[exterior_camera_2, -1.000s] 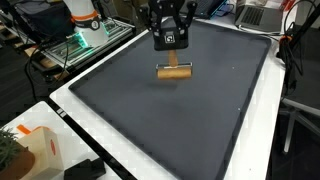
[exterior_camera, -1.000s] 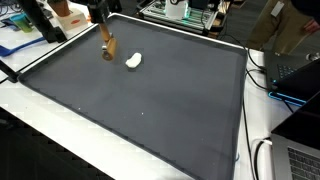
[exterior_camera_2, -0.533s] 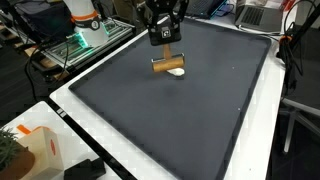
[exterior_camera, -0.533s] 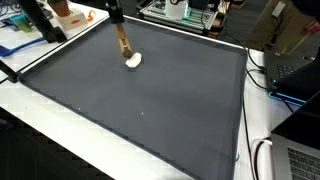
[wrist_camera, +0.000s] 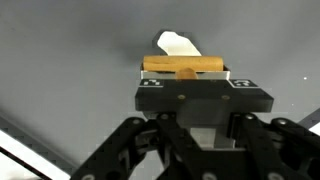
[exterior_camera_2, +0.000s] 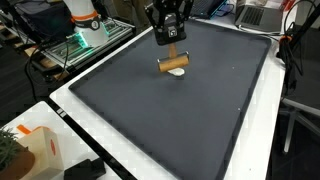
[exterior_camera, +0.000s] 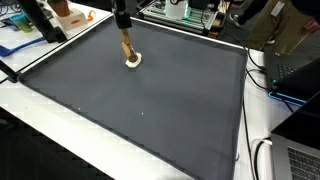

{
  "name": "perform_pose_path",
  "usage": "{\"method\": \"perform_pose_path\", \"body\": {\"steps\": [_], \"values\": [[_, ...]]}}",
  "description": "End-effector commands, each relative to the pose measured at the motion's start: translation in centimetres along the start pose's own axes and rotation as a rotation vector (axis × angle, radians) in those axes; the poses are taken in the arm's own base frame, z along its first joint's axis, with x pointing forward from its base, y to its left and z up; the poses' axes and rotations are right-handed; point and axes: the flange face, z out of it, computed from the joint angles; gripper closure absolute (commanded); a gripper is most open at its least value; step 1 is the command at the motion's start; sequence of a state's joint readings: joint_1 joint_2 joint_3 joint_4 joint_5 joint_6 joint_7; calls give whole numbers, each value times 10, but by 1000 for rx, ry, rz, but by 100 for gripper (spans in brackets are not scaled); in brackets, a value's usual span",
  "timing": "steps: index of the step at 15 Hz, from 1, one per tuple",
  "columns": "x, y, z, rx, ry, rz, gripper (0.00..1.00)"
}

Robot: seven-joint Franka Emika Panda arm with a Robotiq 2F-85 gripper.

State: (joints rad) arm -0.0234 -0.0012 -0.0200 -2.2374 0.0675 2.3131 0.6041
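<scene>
The fingers (exterior_camera_2: 168, 41) are clenched on the upright stem of a wooden tool (exterior_camera_2: 173, 64), a T-shaped piece whose crossbar hangs level at the bottom, side on in that exterior view. In an exterior view the tool (exterior_camera: 126, 47) shows as a slim tan stick, slightly tilted, reaching down from the black fingers (exterior_camera: 121, 22) to a white lump (exterior_camera: 133, 60). The lump lies on the dark mat (exterior_camera: 150, 110), toward the mat's far edge. The crossbar sits right over the lump (exterior_camera_2: 178, 73) and hides part of it, so only a pale sliver shows under and beside the bar; whether wood and lump touch or are just apart cannot be told. In the wrist view the crossbar (wrist_camera: 183, 66) runs across the picture just ahead of the fingers (wrist_camera: 160, 84), and the lump (wrist_camera: 176, 44) peeks out beyond it on the grey mat (wrist_camera: 70, 60). The mat covers most of the white worktop (exterior_camera_2: 120, 140), which shows as a pale border around it. A laptop (exterior_camera: 300, 160) sits off the mat at one corner of the worktop, and a box (exterior_camera_2: 30, 148) stands at another.
</scene>
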Motion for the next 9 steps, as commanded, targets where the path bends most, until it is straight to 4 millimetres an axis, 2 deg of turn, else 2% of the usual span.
{"method": "perform_pose_path", "body": {"steps": [1,6,9], "values": [[-14,-11,8,8,51,-84,78],[-23,-22,44,-47,89,-204,78],[-27,-18,46,-108,19,-295,78]]}}
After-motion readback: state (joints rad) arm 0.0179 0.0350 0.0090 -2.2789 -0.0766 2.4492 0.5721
